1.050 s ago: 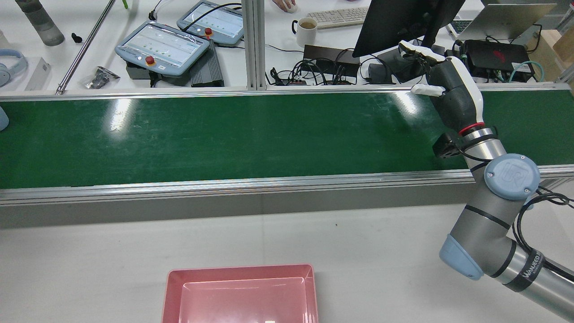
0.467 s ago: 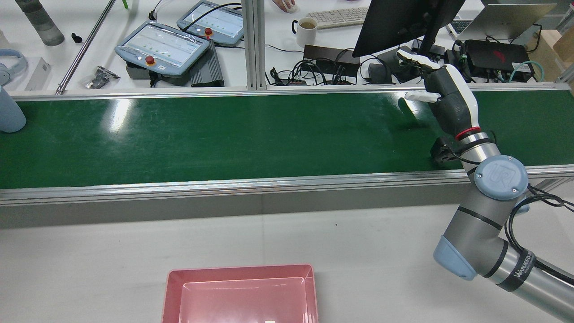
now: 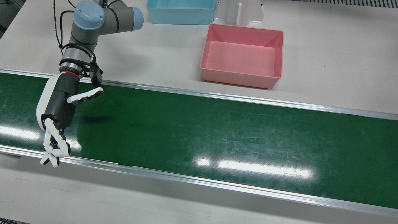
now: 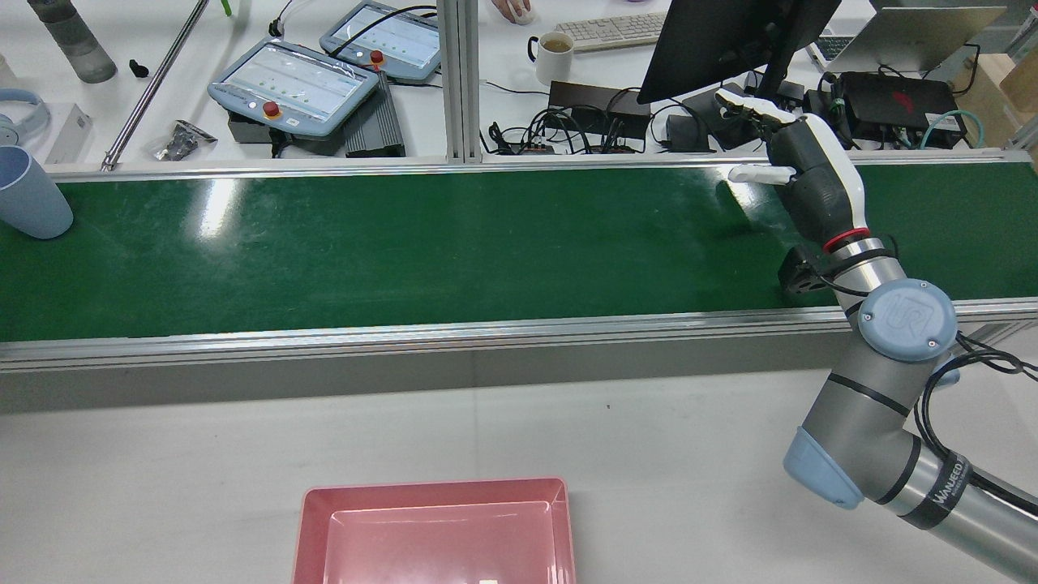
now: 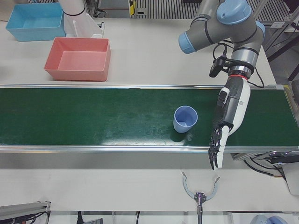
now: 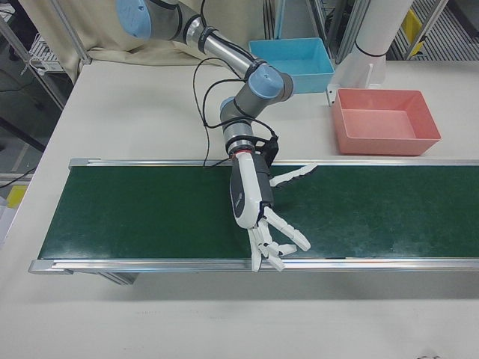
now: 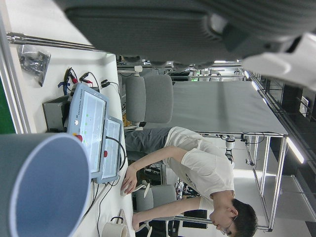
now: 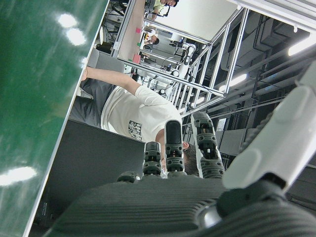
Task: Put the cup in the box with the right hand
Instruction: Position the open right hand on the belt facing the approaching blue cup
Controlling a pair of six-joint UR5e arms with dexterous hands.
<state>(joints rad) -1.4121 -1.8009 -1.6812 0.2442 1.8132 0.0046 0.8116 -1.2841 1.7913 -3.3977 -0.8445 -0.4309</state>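
The right hand (image 4: 799, 166) hangs over the belt (image 4: 422, 251) with fingers (image 6: 281, 243) spread, holding nothing. The cup (image 5: 185, 119) stands upright on the belt, mouth up, well apart from it (at the far left edge in the rear view). The left hand (image 5: 228, 116), also splayed and empty, hovers just beside the cup. The pink box (image 3: 242, 56) sits on the table behind the belt.

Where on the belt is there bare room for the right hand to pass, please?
The green belt is bare between the right hand and the cup. The pink box is empty. Crowded only where the left hand hangs beside the cup.
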